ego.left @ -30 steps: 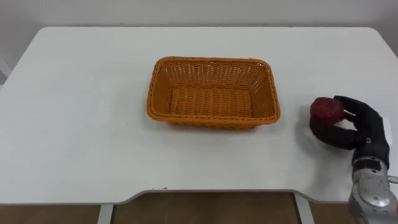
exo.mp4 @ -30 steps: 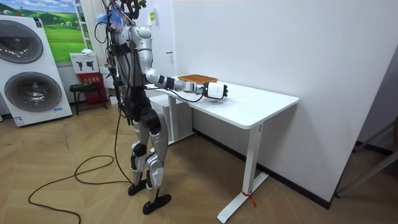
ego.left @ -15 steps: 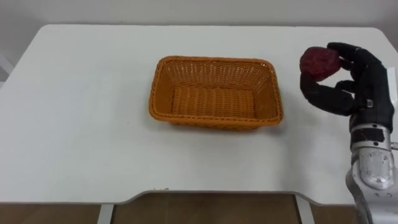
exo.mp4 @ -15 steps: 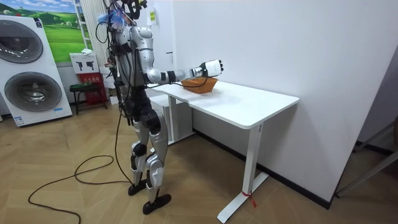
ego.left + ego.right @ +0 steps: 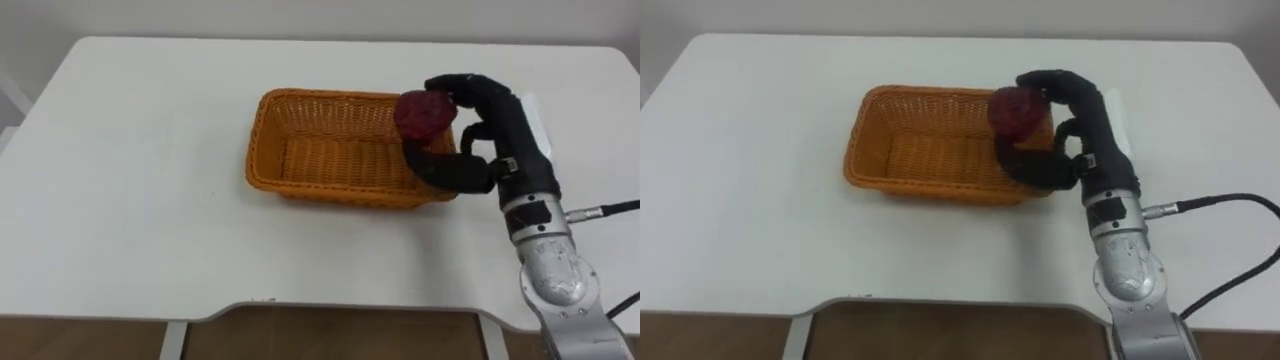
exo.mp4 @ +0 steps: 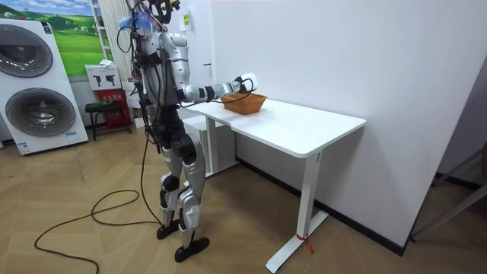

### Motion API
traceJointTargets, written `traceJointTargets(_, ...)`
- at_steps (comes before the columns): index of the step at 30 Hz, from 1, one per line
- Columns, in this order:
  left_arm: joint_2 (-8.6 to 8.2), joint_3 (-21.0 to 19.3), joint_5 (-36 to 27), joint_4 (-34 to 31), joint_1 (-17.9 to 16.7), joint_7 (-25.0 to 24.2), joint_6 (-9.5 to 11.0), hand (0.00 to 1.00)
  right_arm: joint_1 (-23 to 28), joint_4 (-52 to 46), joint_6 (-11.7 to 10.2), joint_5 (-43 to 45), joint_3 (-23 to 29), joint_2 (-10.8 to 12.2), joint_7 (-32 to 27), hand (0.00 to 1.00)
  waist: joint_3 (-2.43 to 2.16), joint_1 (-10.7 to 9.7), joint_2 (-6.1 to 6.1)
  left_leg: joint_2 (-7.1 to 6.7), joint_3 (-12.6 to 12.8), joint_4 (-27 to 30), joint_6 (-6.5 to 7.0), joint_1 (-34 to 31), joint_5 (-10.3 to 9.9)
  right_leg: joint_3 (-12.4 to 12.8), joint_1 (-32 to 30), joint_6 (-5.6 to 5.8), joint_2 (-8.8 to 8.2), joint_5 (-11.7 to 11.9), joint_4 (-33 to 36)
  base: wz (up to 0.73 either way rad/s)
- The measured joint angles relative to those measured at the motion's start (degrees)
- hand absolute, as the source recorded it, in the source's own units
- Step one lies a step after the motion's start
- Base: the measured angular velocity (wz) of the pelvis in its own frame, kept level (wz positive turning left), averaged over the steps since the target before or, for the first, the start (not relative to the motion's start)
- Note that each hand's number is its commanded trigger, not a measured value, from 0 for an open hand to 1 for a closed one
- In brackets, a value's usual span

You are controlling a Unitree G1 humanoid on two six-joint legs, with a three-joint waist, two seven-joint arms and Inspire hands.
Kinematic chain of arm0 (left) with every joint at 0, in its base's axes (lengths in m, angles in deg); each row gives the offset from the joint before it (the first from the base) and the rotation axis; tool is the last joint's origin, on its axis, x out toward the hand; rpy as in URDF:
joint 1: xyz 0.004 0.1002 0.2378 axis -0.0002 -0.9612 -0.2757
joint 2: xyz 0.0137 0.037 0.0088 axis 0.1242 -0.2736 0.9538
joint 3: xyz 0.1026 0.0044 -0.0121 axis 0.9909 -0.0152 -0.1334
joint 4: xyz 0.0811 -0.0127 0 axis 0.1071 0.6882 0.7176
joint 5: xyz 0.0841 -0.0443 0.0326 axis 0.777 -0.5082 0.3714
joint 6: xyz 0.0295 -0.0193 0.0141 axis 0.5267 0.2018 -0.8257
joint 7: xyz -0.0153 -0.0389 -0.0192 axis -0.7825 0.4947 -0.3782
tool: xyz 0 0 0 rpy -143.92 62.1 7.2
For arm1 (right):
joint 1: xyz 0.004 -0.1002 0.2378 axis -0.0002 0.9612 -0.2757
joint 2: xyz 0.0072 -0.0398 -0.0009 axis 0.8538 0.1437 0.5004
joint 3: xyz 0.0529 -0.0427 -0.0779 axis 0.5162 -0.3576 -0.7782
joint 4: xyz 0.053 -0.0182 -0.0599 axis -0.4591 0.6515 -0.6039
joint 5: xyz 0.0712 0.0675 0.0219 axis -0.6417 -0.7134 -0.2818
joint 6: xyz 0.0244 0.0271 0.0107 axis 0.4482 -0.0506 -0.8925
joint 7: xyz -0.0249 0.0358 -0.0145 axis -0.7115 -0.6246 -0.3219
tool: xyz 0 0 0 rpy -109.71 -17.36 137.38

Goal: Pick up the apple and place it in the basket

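A dark red apple is held in my right hand, whose black fingers and thumb curl round it. The hand hangs over the right end of an orange wicker basket that stands in the middle of the white table. The apple sits above the basket's right rim, off the table. In the right eye view the apple, the right hand and the basket stand the same way. The room view has the right hand stretched out over the basket.
The basket's inside is bare wicker. Wide free table lies to the basket's left and in front of it. I stand at the table's near end; washing machines stand at the room view's left, behind me.
My right hand has carried the apple leftward from beside the basket's right end to above its right rim. One second ago the apple lay low at the table's right side.
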Motion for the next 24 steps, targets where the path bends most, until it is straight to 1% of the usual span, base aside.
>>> traceJointTargets(3,0.06,0.48,0.08,0.02,0.55,0.03,-0.64,0.00,-0.20,-0.40,0.50,-0.74,-1.74,0.05,1.41,0.00,0.02,0.28,-0.01,0.00,0.04,-0.09,0.00,-0.06,0.01,0.11,-0.13,0.00,0.02,0.00,-0.07,-0.01)
traceJointTargets(5,0.06,0.49,0.10,0.02,0.81,0.10,-0.68,0.00,-0.20,-1.80,1.43,-0.89,-2.68,0.13,2.06,0.00,0.05,0.70,0.03,0.00,0.09,-0.16,0.00,-0.25,0.01,0.20,-0.40,0.00,0.03,0.00,-0.08,-0.02)
traceJointTargets(10,0.05,1.09,0.11,0.04,1.76,0.45,-1.10,0.00,-0.32,-2.57,1.49,-0.88,-2.97,0.21,2.84,0.00,0.10,1.51,0.08,0.00,0.05,-0.26,0.01,-0.33,0.02,0.22,-0.49,0.00,0.03,0.00,-0.20,0.00)
traceJointTargets(13,0.00,1.09,0.10,0.03,1.79,0.83,-1.21,0.00,-0.50,-2.58,1.51,-0.86,-2.96,0.21,2.85,0.00,0.10,1.50,0.07,0.01,0.03,-0.28,0.01,-0.31,0.03,0.23,-0.46,0.00,0.04,0.00,-0.21,0.00)
traceJointTargets(20,0.01,1.09,0.06,0.03,1.97,1.10,-1.31,0.00,-0.50,-2.57,1.54,-0.73,-2.88,0.07,2.73,0.00,0.27,1.27,-0.15,0.01,0.03,-0.24,0.00,-0.26,0.04,0.23,-0.42,0.00,0.04,0.00,-0.19,0.00)
traceJointTargets(24,0.11,1.06,-0.14,0.08,1.75,1.35,-1.30,0.00,-0.50,-2.62,1.54,-1.48,-1.97,0.06,0.14,0.00,0.29,0.85,-0.39,-0.04,-0.29,-0.17,0.01,-0.26,0.04,0.13,-0.43,0.00,0.00,0.00,-0.08,0.01)
